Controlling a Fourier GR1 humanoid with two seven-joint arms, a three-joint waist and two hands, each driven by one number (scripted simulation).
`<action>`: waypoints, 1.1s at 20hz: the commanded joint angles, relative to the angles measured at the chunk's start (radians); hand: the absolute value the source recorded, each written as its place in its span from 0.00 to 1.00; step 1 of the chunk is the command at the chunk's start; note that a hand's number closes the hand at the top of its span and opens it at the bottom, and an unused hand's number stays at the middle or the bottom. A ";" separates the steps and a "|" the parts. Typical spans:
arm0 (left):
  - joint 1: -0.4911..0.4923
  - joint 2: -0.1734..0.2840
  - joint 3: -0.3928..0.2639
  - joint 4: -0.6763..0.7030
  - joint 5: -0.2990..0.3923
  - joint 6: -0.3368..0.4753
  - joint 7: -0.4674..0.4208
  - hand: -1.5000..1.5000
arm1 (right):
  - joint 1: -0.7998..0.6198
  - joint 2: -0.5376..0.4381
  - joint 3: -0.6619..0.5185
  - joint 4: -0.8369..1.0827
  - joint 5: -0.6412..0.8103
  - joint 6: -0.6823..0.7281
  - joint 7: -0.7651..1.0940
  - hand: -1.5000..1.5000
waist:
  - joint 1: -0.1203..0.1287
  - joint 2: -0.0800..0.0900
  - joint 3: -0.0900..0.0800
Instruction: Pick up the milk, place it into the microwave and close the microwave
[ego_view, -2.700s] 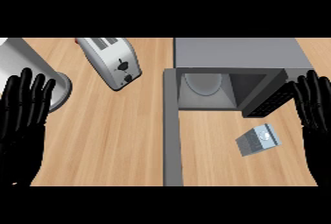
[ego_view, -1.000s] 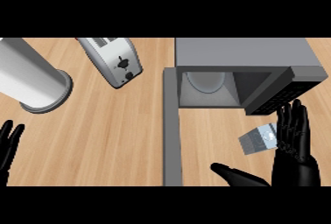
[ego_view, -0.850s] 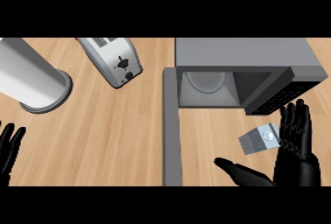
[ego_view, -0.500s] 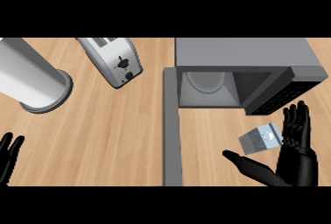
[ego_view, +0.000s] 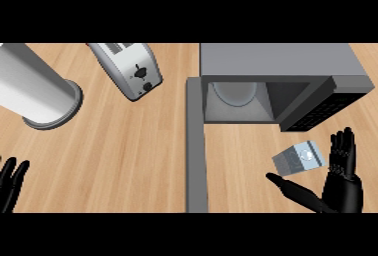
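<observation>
The milk (ego_view: 299, 159) is a small grey-blue carton standing on the wooden counter, right of centre and in front of the microwave. My right hand (ego_view: 341, 186) is open just right of and below the carton, fingers straight up and thumb spread toward the left beneath it, not touching it. The grey microwave (ego_view: 280, 65) stands at the back right with its cavity (ego_view: 236, 100) open and its door (ego_view: 321, 107) swung out toward me on the left. Only the fingers of my left hand (ego_view: 10, 181) show, straight, at the lower left edge.
A silver toaster (ego_view: 127, 70) lies at the back centre-left. A tall white cylinder (ego_view: 33, 92) stands at the far left. The microwave's open door (ego_view: 196, 160), seen edge-on, juts out left of the milk.
My right hand has slid right and slightly down beside the milk, thumb now pointing under the carton. My left hand has sunk lower at the left edge. The milk has not moved.
</observation>
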 joint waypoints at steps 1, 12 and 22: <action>-0.014 0.049 0.088 -0.014 0.100 -0.037 0.040 0.00 | 0.016 0.003 -0.028 0.094 -0.017 0.019 -0.094 0.00 | 0.000 0.000 0.000; 0.022 -0.003 0.009 -0.108 0.044 0.005 0.095 0.00 | -0.036 -0.063 -0.113 0.287 -0.065 0.137 -0.139 0.00 | 0.000 0.000 0.000; 0.002 0.009 0.094 -0.016 0.067 -0.042 0.029 0.00 | -0.192 -0.108 -0.225 0.600 -0.091 0.151 -0.260 0.00 | 0.002 0.000 0.000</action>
